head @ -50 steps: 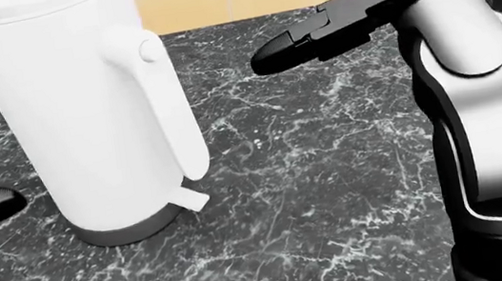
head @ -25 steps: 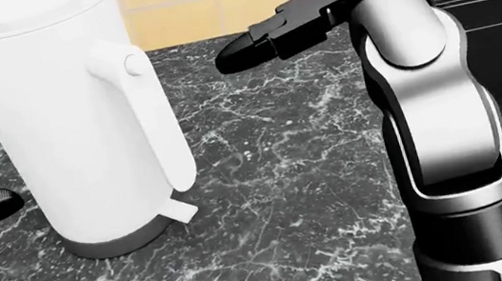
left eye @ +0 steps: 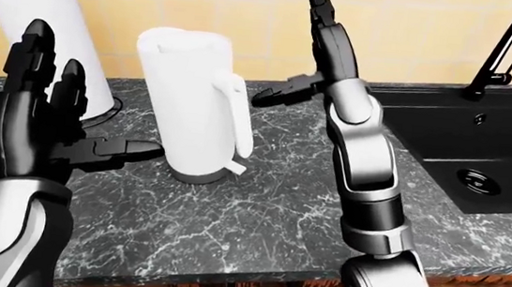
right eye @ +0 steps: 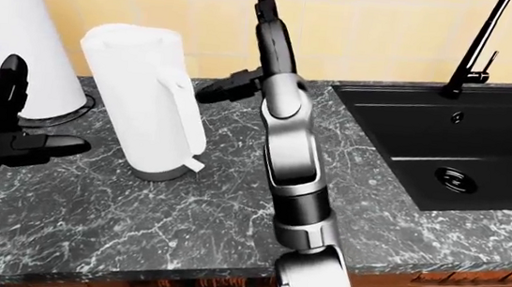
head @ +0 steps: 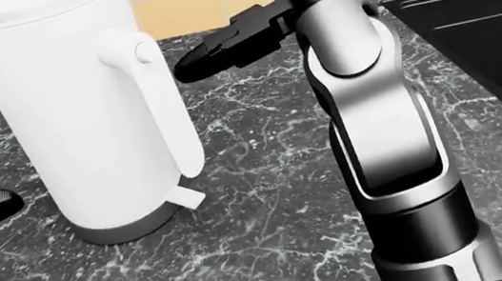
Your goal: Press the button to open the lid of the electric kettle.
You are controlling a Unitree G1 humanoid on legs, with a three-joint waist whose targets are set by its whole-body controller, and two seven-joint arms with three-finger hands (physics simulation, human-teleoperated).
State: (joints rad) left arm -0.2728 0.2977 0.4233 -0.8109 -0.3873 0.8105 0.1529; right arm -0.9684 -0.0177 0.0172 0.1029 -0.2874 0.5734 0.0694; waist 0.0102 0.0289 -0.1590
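Dark marbled stone forms the surface [left eye: 230,219], backed by yellow tile. At the left of the left-eye view the left hand [left eye: 46,123] is raised with its fingers spread, holding nothing, its thumb reaching toward the electric kettle [left eye: 189,105] without touching it. A paper towel roll [left eye: 46,17] stands behind that hand. The kettle, tall and white, stands upright on the surface; its lid looks closed. The round button [head: 143,51] sits at the top of the handle. Smooth hard plastic, probably light, so a sideways push may slide or tip it; a short press straight onto the button looks safest. Right of the kettle the right hand [left eye: 316,57] is open too, its thumb pointing at the handle, not yet touching. A black sink [left eye: 481,158] lies at far right.
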